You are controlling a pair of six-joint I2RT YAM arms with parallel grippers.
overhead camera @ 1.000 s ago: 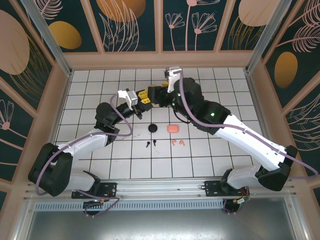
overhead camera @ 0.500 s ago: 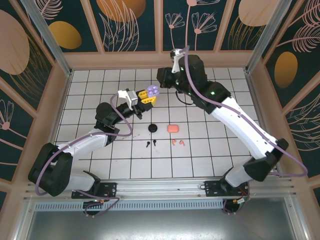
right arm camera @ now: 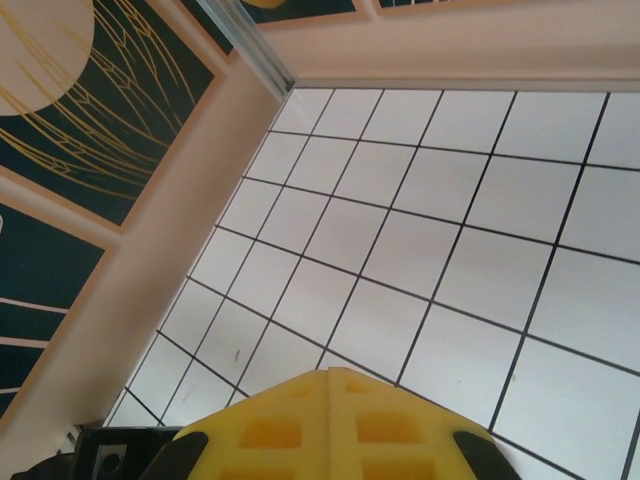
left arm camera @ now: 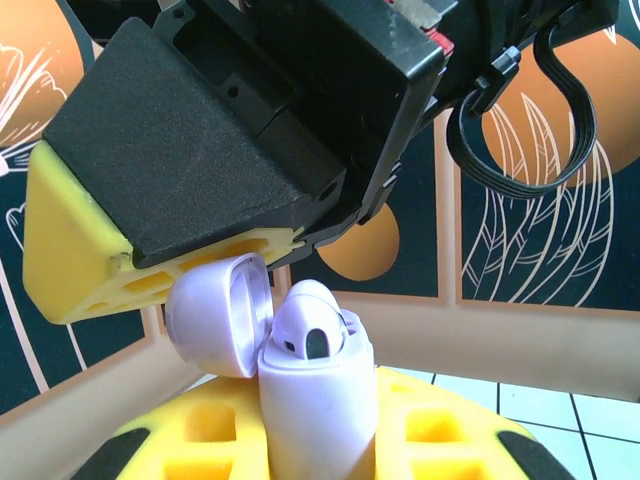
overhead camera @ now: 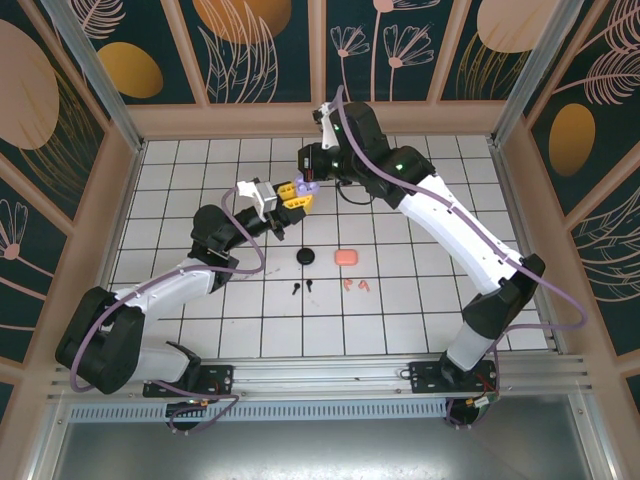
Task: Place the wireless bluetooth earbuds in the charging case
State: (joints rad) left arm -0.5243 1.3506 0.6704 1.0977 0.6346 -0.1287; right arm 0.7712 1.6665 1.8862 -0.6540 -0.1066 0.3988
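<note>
Left gripper [overhead camera: 298, 194] clamps lilac charging case [overhead camera: 309, 186].

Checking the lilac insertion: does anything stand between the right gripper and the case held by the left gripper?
Nothing visible does. The left gripper holds the lilac case with its lid swung open; a lilac earbud sits in the mouth. The shut right gripper hangs directly over the lid, nothing between.

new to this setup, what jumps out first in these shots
An open lilac case, gripped upright in the left fingers over the table, with a lilac earbud sitting in it. The right fingers, shut, hang close over it. Nearer the bases, a black case, a pink case and loose earbuds lie on the tiles.
</note>
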